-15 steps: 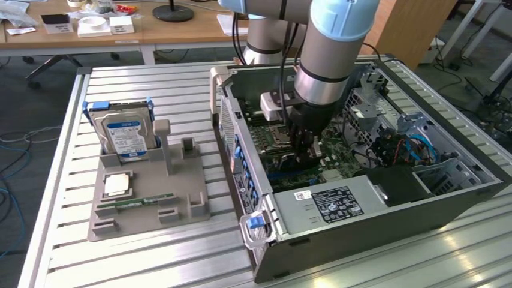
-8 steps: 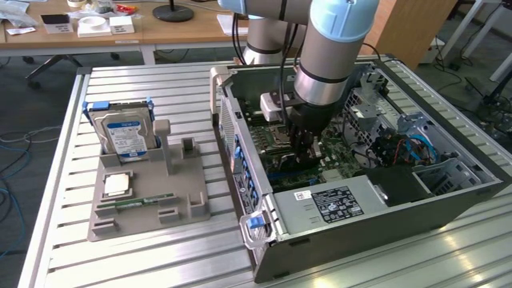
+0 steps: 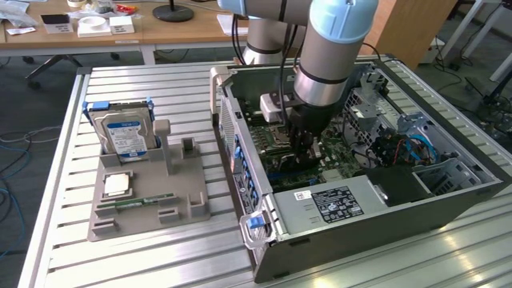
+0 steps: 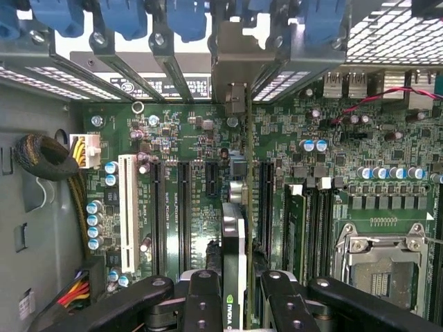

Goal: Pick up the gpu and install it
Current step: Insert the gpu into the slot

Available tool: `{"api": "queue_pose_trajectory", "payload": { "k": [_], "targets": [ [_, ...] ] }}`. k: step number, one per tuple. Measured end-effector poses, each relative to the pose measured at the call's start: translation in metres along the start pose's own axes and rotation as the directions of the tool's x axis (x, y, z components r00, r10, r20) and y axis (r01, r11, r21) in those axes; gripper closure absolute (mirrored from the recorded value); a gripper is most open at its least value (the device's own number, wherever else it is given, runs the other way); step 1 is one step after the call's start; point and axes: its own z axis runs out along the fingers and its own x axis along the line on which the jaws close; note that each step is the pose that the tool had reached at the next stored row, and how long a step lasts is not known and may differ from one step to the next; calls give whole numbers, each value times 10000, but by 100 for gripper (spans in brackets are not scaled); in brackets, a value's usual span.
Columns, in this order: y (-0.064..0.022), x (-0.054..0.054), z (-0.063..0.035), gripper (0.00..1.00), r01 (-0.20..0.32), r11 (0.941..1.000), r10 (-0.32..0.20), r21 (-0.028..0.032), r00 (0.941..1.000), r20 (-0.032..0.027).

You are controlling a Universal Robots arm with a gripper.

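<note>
Inside the open computer case (image 3: 448, 180), lying on its side on the slatted metal surface (image 3: 160, 258): robot arm (image 3: 332, 54) reaching down from above, hand (image 3: 304, 157) lowered close over the green motherboard (image 4: 201, 131). Hand (image 4: 234, 304) clamped on the gpu (image 4: 234, 235), black fingers (image 4: 201, 304) pressed against both faces of the card, which is held edge-on and upright. Card aligned lengthwise with the black expansion slots (image 4: 183, 207), its silvery end bracket (image 4: 239, 76) reaching the rear wall of the case among the blue slot latches (image 4: 187, 17). Whether the card edge is seated in a slot: cannot tell. Empty CPU socket (image 4: 381, 266) and memory slots (image 4: 315, 214) beside the card. At the exterior view's left, well apart from the case: grey parts holder (image 3: 148, 192) carrying an upright hard drive (image 3: 124, 135) with a blue label, a flat CPU (image 3: 117, 184) and a slim green memory stick (image 3: 144, 201).
</note>
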Motion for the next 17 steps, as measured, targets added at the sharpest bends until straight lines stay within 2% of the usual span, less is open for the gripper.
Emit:
{"api": "queue_pose_trajectory", "payload": {
  "k": [15, 16, 17],
  "targets": [
    [1, 0, 6, 73, -2, 10000, 2, -2, 10000, 6],
    [2, -1, 12, 73, -3, 10000, 3, 4, 10000, 21],
    [1, -1, 10, 67, -3, 10000, 3, 4, 10000, 14]
  ]
}}
